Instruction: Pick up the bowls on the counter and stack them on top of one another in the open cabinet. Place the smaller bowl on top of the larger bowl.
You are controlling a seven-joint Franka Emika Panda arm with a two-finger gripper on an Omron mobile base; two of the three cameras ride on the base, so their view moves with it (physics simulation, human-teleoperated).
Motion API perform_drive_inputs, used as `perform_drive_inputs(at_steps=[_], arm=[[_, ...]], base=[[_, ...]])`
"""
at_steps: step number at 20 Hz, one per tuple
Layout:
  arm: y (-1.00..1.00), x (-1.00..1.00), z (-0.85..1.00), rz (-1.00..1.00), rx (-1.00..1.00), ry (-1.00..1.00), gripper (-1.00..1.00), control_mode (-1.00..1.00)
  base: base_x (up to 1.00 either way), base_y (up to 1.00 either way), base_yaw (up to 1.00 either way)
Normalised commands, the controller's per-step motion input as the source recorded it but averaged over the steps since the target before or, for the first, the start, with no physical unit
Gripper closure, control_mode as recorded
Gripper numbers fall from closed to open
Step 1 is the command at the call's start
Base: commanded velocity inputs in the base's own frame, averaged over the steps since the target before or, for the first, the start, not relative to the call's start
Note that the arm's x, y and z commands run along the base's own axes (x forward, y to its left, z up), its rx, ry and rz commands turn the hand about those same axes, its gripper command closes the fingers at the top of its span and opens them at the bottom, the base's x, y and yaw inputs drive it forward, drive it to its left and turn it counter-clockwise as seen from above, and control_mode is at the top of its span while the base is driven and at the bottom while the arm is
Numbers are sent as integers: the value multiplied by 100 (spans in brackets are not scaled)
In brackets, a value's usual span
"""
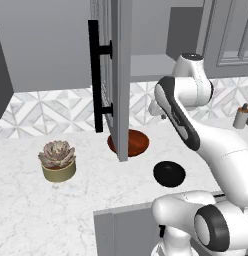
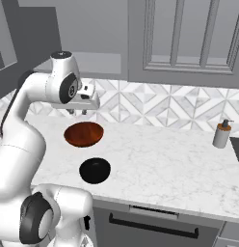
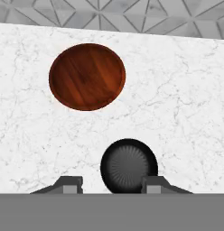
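We see the arm rising from the base, its upper link leaning back toward the wall and folding at a high elbow, so that the wrist projects forward and level above the counter (image 2: 179,154). The gripper (image 2: 77,112) hangs below the wrist, pointing straight down, well clear of the counter and above its front part, in front of the brown bowl (image 2: 83,133). In the hand view the two fingertips (image 3: 68,184) stand apart with nothing between them, so we read the tool as released.

The brown bowl sits on the counter near the back edge, close to the tiled wall. The black bowl (image 2: 95,170) sits on the counter nearer the front edge, apart from the brown bowl and not touching it. In the hand view the brown bowl (image 3: 87,76) lies toward the top, and the black bowl (image 3: 129,165) lies low, near the right fingertip.

In the left view the cabinet door (image 1: 116,75) stands swung outward with its black handle (image 1: 96,75) facing left; its lower edge crosses in front of the brown bowl (image 1: 133,142). The black bowl (image 1: 169,174) lies right of the door. A potted succulent (image 1: 58,160) stands toward the counter's left end. A soap dispenser (image 2: 221,133) stands near the right end, at the back edge.
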Motion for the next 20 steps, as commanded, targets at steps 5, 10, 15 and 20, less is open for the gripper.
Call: perform_drive_inputs(at_steps=[5,10,15,20], arm=[[-37,-7,-20,-3,-1,3,-100,-100],[-88,-17,-86,-32,19,29,-100,-100],[-72,2,-100,-38,30,25,-100,-100],[-31,19,-100,-11,31,5,-100,-100]], base=[[0,0,0],[0,0,0],[0,0,0],[0,0,0]])
